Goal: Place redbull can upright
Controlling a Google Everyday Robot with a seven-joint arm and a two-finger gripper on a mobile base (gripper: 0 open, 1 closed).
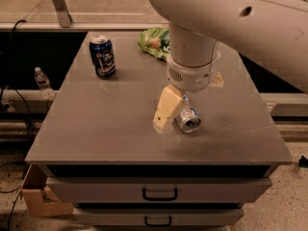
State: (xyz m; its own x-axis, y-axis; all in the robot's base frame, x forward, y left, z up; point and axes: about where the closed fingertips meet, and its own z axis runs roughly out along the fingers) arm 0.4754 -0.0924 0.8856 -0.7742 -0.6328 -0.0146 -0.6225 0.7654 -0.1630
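The redbull can (188,120) lies on its side on the grey table top (110,124), right of the middle, with its shiny silver top facing the front edge. My gripper (186,110) hangs from the big white arm (231,18) directly over the can. One cream finger (166,110) hangs above the table just left of the can. A bit of the other finger (217,79) shows to the right behind the wrist. The jaws stand apart, open, with the can below them and resting on the table.
A wider dark-blue can (102,56) stands upright at the back left. A green snack bag (155,41) lies at the back, partly behind the arm. Drawers (160,194) sit below the top. A water bottle (42,82) is at left, with a cardboard box (41,196) on the floor below it.
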